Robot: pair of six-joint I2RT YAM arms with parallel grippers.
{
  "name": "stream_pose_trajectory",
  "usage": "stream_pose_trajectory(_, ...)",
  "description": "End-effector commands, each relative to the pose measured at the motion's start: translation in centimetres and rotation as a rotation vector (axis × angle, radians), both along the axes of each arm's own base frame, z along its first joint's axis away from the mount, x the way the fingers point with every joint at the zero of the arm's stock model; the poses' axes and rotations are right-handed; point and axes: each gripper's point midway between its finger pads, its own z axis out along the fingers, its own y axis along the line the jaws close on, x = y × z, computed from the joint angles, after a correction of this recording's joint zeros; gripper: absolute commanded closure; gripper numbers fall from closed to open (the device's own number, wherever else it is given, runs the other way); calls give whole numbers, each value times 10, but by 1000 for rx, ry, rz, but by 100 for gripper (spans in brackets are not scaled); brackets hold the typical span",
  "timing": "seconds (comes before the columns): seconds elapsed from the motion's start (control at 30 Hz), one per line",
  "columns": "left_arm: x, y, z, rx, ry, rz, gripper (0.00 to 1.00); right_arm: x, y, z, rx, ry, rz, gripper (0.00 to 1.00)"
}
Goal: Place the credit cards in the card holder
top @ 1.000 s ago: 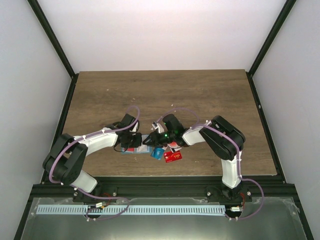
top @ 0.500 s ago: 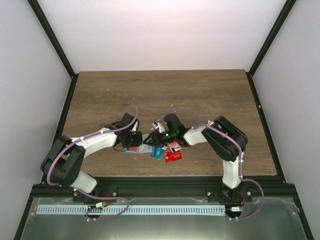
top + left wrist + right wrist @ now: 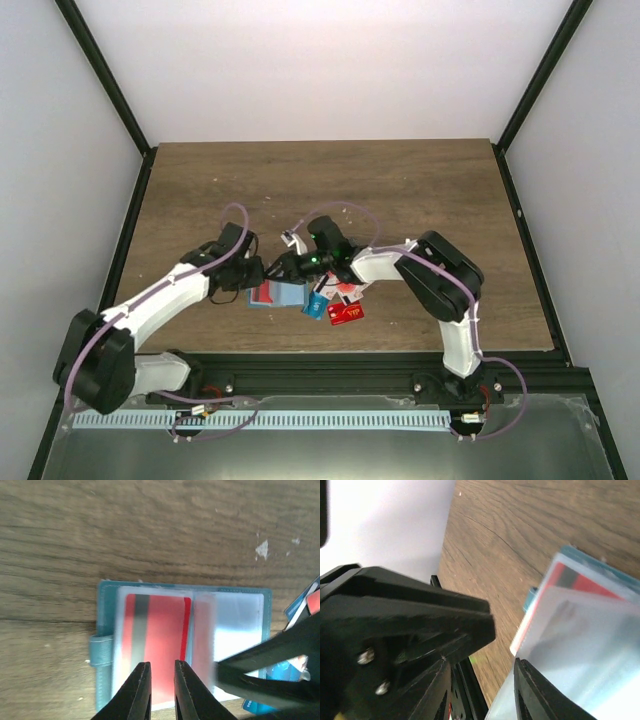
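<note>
The left gripper [image 3: 161,672] hangs over the open card holder [image 3: 103,630], its jaws parted by a sliver with nothing between them. Directly beneath it, a red card [image 3: 160,630] sits inside a clear sleeve on the holder's left half. The right gripper [image 3: 505,645] reaches in from the holder's right side, one fingertip against a lifted clear leaf [image 3: 202,625]; whether it pinches that leaf I cannot tell. The loose credit cards [image 3: 340,308] lie in a small heap just right of the holder, on the table [image 3: 150,530]. I judge the cards light, stiff and slick. They lie flat, so each is best taken by a short edge tipped up. The leaf looks floppy and needs holding open.
</note>
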Motion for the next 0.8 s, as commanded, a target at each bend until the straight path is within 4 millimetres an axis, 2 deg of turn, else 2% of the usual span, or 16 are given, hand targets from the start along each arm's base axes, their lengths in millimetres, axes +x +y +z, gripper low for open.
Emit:
stream_pose_trajectory(0.0, 2, 25, 24, 31, -65, 81, 84, 2, 30, -1, 4, -10, 64, 63)
stream_pose_trajectory(0.1, 0, 28, 36, 4, -101, 98, 83, 7, 44, 0, 9, -15, 103, 62)
stream_pose_trajectory(0.17, -1, 27, 43, -20, -122, 99, 82, 8, 47, 4, 13, -30, 119, 61)
stream_pose_trajectory(0.27, -4, 25, 51, -46, -149, 83, 82, 10, 39, 16, -17, -75, 106, 59)
stream_pose_trajectory(0.37, -7, 9, 57, -129, -169, 14, 80, 13, 19, 29, -74, -148, 50, 57)
stream_pose_trajectory(0.43, -8, -6, 63, -190, -188, -47, 78, 19, -5, 32, -141, -190, -24, 56)
stream_pose_trajectory(0.5, -10, -17, 66, -219, -196, -93, 76, 21, -37, 29, -222, -203, -108, 54)
stream_pose_trajectory(0.7, -13, -55, 69, -297, -205, -231, 74, 23, -149, -3, -549, -254, -412, 44)
stream_pose_trajectory(0.77, -13, -67, 65, -321, -201, -252, 74, 20, -169, -15, -632, -251, -440, 44)
